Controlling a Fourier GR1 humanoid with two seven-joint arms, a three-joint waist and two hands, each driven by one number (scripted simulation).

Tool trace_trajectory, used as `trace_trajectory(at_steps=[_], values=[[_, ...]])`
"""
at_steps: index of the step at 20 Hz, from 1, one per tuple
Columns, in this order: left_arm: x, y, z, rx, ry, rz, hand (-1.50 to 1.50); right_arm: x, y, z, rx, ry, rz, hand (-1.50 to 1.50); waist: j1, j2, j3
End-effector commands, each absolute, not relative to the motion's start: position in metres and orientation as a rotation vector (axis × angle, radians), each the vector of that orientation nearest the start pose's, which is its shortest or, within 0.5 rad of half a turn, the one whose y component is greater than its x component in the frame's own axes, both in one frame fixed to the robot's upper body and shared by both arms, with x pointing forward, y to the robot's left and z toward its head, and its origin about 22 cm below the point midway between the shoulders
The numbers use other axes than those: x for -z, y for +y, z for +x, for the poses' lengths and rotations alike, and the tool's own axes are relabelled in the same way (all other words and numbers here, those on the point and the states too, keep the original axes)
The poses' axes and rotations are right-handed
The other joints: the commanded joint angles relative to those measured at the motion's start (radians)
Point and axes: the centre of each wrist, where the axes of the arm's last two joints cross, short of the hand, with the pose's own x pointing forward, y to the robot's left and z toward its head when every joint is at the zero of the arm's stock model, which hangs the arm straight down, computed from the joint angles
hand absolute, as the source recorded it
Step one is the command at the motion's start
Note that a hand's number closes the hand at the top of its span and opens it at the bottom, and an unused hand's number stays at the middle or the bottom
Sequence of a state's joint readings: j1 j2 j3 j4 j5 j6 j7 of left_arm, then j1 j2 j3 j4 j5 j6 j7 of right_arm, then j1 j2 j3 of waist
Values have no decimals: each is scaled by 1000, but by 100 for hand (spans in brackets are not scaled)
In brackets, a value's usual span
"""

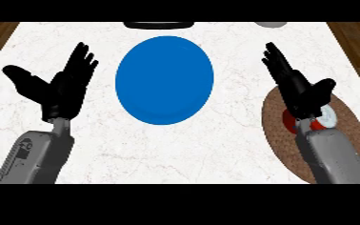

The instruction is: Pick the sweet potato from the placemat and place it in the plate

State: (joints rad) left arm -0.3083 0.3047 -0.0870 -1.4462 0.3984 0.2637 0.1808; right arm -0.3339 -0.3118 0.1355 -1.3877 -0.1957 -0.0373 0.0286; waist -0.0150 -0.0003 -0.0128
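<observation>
The white marble counter (211, 157) lies bare between the round blue plate (165, 80) at centre and the brown woven placemat (275, 124), which is cut off at the right edge. The left hand (60, 88) at the left and the right hand (299, 93) over the placemat both have straight, spread fingers. The reddish sweet potato (288, 120) lies on the placemat, mostly hidden under the right wrist, so its long axis cannot be told.

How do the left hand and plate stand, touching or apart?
Apart. The head view shows a strip of counter between the left hand and the plate.
</observation>
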Motion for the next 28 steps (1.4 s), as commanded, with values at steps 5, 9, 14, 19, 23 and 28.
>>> trace_trajectory(at_steps=[5,9,14,19,23,28], values=[[-66,270,308,169,-1600,220,0,-49,-220,333,-431,-1700,-352,-150,28,5,12],[-65,261,308,192,-1575,175,0,-66,-297,330,-1189,-1468,-879,150,39,5,-15],[-45,246,303,221,-1565,205,0,30,-272,287,-935,-1515,-864,-150,11,4,14],[-48,249,307,200,-1556,231,0,20,-285,280,-1106,-1548,-1087,-150,-4,-1,12],[-27,271,298,218,-1540,241,0,-19,-274,277,-1121,-1629,-1199,-150,-5,-4,11],[-34,252,300,215,-1541,242,0,-54,-237,267,-1217,-1352,-1334,-150,-12,-11,8]])
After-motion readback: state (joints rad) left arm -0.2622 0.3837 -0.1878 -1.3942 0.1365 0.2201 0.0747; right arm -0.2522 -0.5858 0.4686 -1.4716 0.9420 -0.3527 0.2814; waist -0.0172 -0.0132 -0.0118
